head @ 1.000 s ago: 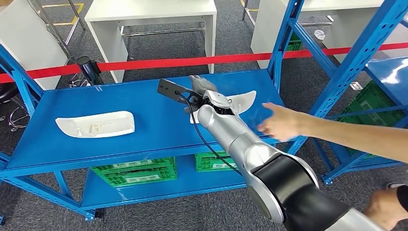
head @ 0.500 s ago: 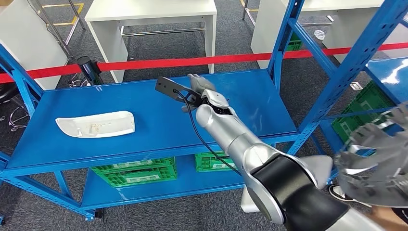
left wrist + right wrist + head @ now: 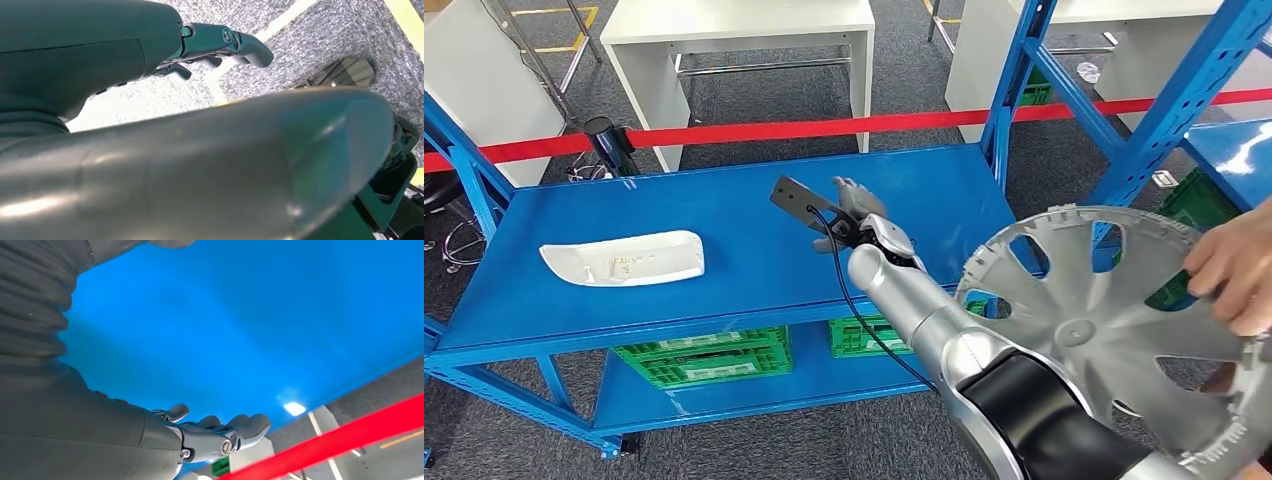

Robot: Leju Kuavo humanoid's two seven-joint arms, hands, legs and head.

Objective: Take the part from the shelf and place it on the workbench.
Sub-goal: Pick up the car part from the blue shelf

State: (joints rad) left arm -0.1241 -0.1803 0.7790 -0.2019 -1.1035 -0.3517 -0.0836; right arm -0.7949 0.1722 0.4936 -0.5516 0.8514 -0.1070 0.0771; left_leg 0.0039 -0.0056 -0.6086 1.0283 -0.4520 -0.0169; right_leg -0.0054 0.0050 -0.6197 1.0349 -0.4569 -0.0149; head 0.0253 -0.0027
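Note:
A white curved part (image 3: 624, 258) lies on the left of the blue shelf (image 3: 724, 220). My right hand (image 3: 852, 207) hovers over the middle of that shelf, right of the part and apart from it, fingers spread and holding nothing. The right wrist view has the same hand (image 3: 215, 435) stretched out above the bare blue shelf surface (image 3: 260, 325). My left hand (image 3: 220, 42) hangs over grey floor with nothing in it, fingers loosely extended. At the right, a person's hand (image 3: 1234, 265) holds a large silver wheel cover (image 3: 1104, 320) in front of the shelf's right end.
Green crates (image 3: 704, 355) sit on the lower shelf level. A red barrier tape (image 3: 824, 128) runs behind the shelf, with white tables (image 3: 734, 30) beyond it. A second blue rack (image 3: 1224, 150) stands at the right.
A white part that lay under my right hand was taken away by the person's hand. The person has since brought a silver wheel cover in from the right. My right hand shifted slightly nearer.

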